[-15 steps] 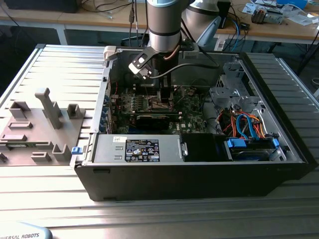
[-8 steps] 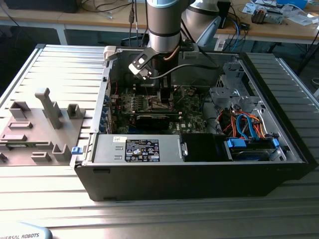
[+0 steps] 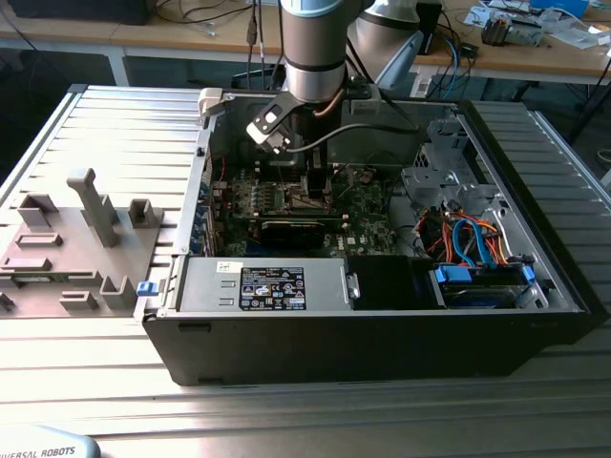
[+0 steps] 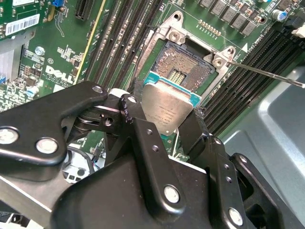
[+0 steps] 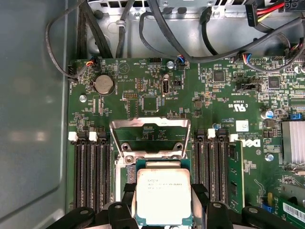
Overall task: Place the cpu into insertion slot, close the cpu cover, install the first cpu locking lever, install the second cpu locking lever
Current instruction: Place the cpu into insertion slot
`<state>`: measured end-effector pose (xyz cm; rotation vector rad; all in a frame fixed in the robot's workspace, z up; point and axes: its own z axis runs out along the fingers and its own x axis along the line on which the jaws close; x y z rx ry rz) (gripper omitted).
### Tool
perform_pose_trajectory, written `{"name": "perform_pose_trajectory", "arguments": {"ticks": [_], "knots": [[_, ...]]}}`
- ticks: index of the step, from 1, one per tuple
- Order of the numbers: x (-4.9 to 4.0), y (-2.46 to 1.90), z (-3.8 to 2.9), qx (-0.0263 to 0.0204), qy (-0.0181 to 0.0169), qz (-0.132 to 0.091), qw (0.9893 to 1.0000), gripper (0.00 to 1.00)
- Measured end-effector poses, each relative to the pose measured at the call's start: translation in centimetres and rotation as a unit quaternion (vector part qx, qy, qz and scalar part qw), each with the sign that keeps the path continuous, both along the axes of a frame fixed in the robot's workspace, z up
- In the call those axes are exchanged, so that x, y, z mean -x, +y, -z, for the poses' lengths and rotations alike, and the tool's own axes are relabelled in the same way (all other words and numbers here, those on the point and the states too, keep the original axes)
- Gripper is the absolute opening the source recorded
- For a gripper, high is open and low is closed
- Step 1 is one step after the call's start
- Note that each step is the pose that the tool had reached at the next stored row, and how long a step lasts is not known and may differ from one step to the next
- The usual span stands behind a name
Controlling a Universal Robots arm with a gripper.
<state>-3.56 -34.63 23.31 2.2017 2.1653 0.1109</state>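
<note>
One cpu (image 4: 167,107), one slot (image 4: 185,67), one cover (image 5: 150,123) and one gripper (image 4: 163,123) show inside one open case (image 3: 382,334). The gripper is clenched on the cpu. Its two black fingers (image 4: 128,106) stand only the chip's width apart and press on two opposite edges, with the silver top turned up toward both wrist cameras. The cpu sits just past the fingertips, over the near edge of the slot; whether it touches the rim I cannot tell. Beyond it the slot's pin field lies bare, ringed by a silvery frame on the green board (image 5: 157,102). The cover stands swung up on the gripper's side of the slot, clear of the cpu. One thin lever (image 4: 267,75) runs out from a slot corner, off to one side of the fingers and apart from them. Two RAM banks (image 5: 88,171) flank the gripper, one on each side, close by the fingers. Farther ahead are one coin cell (image 5: 104,85) and a tangle of dark cables (image 5: 157,28) along the case wall. In the exterior view the arm (image 3: 315,38) reaches straight down into the case, with one black card (image 3: 296,231) just on the near side of the gripper. One grey tray (image 3: 76,239) lies well apart, outside the case.
</note>
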Motion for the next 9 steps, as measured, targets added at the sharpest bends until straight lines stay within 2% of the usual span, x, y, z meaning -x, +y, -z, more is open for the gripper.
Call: {"name": "perform_pose_trajectory", "arguments": {"ticks": [2, 4, 9], "knots": [[0.00, 0.00, 0.04, 0.0000, 0.0000, 0.000, 1.0000, 0.54], [0.00, 0.00, 0.37, 0.0000, 0.0000, 0.000, 1.0000, 0.54], [0.00, 0.00, 0.48, 0.0000, 0.0000, 0.000, 1.0000, 0.54]]}}
